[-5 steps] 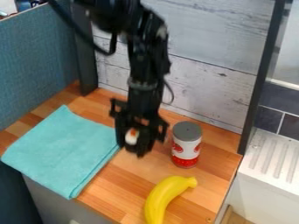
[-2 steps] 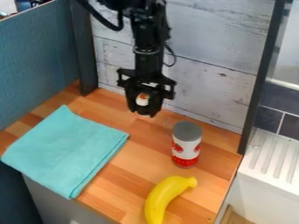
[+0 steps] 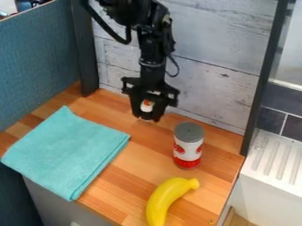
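In the camera view, we took the can [image 3: 189, 148] as the centre of our clock, with twelve toward the top edge. It stood upright on the wooden counter [image 3: 130, 185], its grey top up and its white side marked in red. At about half past ten from it, near the wall [image 3: 206, 84], we saw the black gripper [image 3: 147, 118] pointing down at a slant, its arm [image 3: 152, 48] coming in from the top edge. Its fingers were closed on a small white piece [image 3: 147, 106] with an orange-red patch, which sat between them; we could not tell whether the piece touched the counter. The folded turquoise cloth [image 3: 66, 152] lay flat at nine o'clock, well apart from the can. The yellow banana [image 3: 165, 201] lay at almost seven, its stem end nearest the can. At ten we saw a blue panel [image 3: 38, 66], and between three and four a white ridged surface [image 3: 274, 163], beyond a dark post [image 3: 263, 84].
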`<move>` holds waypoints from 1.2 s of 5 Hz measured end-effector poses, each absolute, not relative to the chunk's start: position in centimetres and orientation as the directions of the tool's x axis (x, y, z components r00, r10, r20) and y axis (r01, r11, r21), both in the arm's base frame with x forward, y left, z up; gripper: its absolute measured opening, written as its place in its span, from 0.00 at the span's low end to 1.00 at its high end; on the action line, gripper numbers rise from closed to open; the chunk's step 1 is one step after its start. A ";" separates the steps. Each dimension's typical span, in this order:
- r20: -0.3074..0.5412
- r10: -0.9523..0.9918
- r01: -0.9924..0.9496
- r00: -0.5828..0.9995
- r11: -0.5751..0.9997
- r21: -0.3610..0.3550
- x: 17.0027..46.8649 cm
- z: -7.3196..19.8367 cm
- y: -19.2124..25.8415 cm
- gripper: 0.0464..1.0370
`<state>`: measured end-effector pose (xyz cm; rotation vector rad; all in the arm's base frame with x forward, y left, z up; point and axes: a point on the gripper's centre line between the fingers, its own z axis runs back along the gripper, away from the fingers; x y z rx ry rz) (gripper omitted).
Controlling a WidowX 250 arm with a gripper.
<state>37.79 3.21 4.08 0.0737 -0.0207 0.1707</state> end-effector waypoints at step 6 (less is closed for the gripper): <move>-0.080 0.172 -0.168 0.982 0.984 0.056 37.7 1.2 7.3 0.90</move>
